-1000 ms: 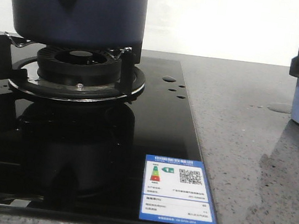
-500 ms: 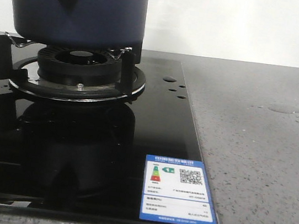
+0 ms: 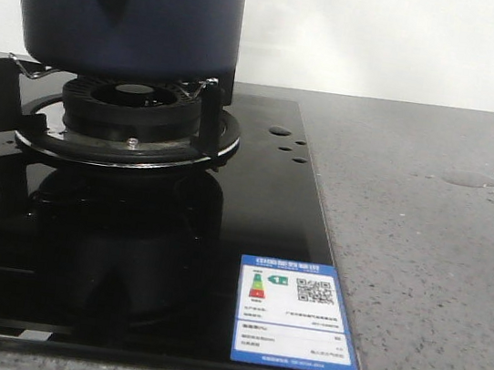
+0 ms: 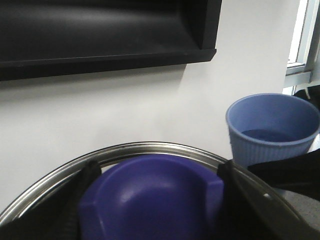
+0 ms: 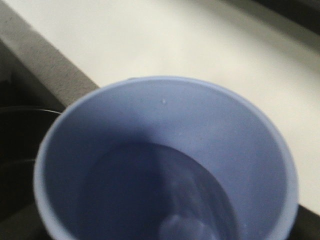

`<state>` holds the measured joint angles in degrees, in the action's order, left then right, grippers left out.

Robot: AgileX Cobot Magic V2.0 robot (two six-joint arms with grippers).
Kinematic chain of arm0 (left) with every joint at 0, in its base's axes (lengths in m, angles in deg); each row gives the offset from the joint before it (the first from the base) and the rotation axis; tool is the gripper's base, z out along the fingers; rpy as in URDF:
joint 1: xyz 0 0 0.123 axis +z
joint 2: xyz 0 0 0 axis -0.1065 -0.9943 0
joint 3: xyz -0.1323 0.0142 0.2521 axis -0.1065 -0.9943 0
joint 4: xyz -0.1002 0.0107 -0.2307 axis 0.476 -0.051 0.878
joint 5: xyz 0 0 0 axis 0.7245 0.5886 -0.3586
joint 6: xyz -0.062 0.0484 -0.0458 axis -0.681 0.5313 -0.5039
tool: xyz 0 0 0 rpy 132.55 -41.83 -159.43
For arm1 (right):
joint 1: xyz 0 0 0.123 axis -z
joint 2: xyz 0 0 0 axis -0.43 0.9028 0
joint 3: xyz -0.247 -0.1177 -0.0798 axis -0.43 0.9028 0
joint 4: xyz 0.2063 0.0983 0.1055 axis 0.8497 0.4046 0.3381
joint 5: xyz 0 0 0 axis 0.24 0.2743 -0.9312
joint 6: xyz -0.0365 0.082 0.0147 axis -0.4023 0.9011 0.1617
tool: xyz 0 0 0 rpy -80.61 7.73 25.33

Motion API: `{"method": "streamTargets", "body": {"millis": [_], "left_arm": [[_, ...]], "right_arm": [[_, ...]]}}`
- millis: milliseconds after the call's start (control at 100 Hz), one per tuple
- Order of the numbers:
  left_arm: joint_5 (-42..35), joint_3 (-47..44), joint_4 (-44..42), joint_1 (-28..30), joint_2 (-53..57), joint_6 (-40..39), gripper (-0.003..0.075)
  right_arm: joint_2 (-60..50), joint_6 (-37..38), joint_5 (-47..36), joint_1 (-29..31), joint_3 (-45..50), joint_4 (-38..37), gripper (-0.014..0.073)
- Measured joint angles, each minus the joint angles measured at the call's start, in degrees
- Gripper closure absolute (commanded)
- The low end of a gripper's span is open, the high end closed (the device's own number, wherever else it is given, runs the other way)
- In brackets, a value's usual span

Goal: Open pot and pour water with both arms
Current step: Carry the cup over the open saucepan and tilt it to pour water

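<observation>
Left gripper (image 4: 150,200) clenched on the blue domed lid knob (image 4: 150,197); right gripper's state cannot be told. Risk: the water-filled light blue ribbed cup (image 5: 165,165) could spill short of the dark navy matte pot (image 3: 125,7).

Left end effector (image 4: 152,200) with its 2 dark fingers (image 4: 82,200) closed on the blue lid knob, right end effector unseen

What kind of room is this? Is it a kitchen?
Most likely a kitchen, or a mock-up of one. A dark blue pot sits on a gas burner set in a black glass cooktop, with a speckled grey countertop beside it.
</observation>
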<state>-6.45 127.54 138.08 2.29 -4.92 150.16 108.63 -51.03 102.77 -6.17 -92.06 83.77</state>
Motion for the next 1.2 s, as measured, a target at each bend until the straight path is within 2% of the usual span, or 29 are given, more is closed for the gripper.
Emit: {"method": "streamTargets", "body": {"millis": [240,500,920,1040,1200], "left_arm": [[0.0,0.0,0.0,0.0,0.1,0.0,0.0468],[0.0,0.0,0.0,0.0,0.1,0.0,0.0468],[0.0,0.0,0.0,0.0,0.1,0.0,0.0468],[0.0,0.0,0.0,0.0,0.1,0.0,0.0468],[-0.4,0.0,-0.1,-1.8,0.1,0.0,0.0468]], "right_arm": [[6.3,-3.4,1.5,-4.1,-6.2,-10.4,0.0382],[10.2,-5.0,1.2,-5.0,-6.5,-27.6,0.0382],[14.4,-5.2,-8.2,-5.3,-6.5,-51.1,0.0382],[15.4,-5.2,-8.7,-5.3,-6.5,-56.0,0.0381],[16.1,-5.2,-9.5,-4.3,-7.2,-58.7,0.0381]]}}
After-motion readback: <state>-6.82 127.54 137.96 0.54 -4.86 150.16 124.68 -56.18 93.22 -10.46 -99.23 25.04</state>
